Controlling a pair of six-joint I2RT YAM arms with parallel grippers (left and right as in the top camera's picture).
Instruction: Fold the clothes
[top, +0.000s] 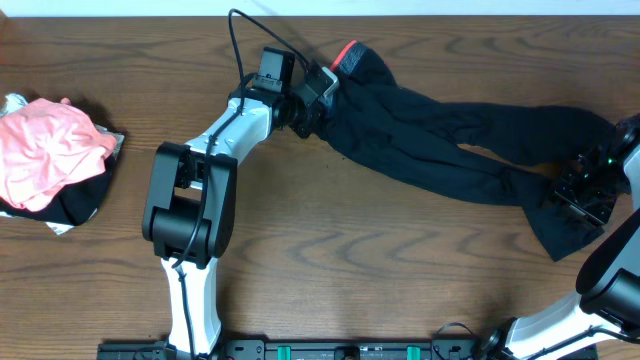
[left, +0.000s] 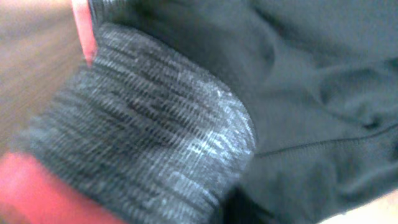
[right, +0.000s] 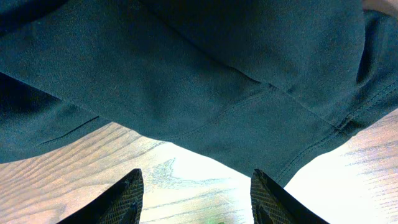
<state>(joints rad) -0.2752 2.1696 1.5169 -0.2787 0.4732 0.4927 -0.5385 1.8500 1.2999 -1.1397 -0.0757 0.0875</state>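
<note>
a wooden table (top: 400, 260) seen from above, with two robot arms reaching over it. a pair of black trousers (top: 450, 135) lies stretched across the upper right part of the table, running from near the top centre down toward the right edge. its waist end, edged with a red band (top: 346, 52), points to the upper left, and the two legs trail off to the right, creased and partly overlapping.

the left gripper (top: 320, 92) sits right at the waist end of the trousers, touching the cloth. its wrist camera is filled with blurred grey ribbed fabric (left: 155, 130), red trim and dark cloth, and no fingers show, so it cannot be told whether this pincer is spread or clamped, or whether it has hold of the cloth.

the right gripper (right: 199, 196) is at the leg ends near the right edge of the table. its two dark fingertips (right: 127, 199) stand wide apart with bare wood between them and nothing held. the dark cloth and a stitched hem (right: 348, 124) lie just beyond the tips.

at the far left, well apart from the trousers, a crumpled pink garment (top: 45, 140) rests on top of a dark garment (top: 82, 200).
</note>
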